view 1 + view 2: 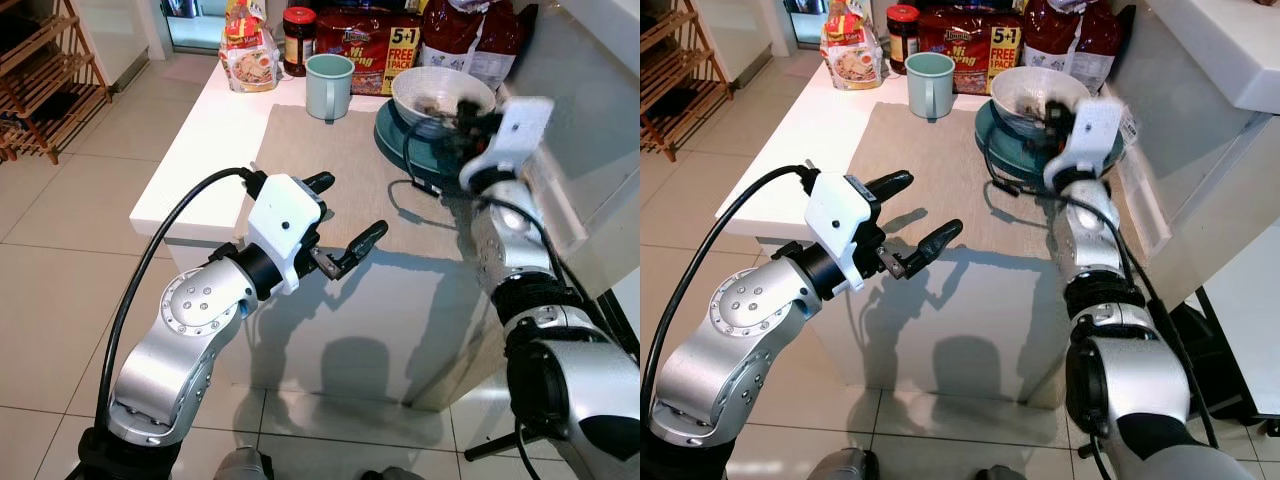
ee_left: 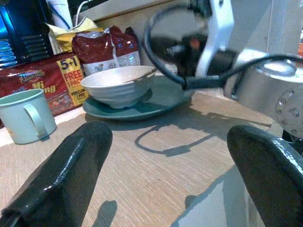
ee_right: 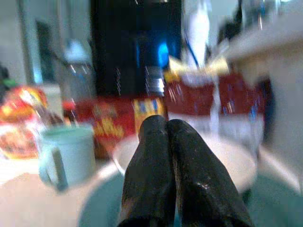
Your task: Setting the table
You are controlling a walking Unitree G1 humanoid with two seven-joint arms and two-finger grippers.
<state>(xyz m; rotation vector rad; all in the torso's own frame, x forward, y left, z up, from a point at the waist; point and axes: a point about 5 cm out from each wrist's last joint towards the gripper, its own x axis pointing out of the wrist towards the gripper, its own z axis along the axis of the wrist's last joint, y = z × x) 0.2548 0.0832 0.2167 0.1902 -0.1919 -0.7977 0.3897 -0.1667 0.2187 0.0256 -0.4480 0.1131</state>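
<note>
Sitting on a teal plate (image 1: 392,135) at the far right of the beige placemat (image 1: 330,170), the white bowl (image 1: 442,95) looks stacked for serving. Beside it stands a mint mug (image 1: 329,86). The right gripper (image 3: 173,137) hovers over the bowl's rim, fingers pressed together, empty. The left gripper (image 1: 340,222) waits near the placemat's front edge, spread wide, holding nothing.

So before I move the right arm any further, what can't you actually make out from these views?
- Inside of the bowl: dark bits show in the eye views, but the blurred right claw covers part of it.
- Right wrist view: motion-blurred; its shut fingers hide the bowl's inside.
- Plate: whether the right claw touches it or the bowl is unclear.
- Jar: label too small to read.
- Left claw: open over the mat.
</note>
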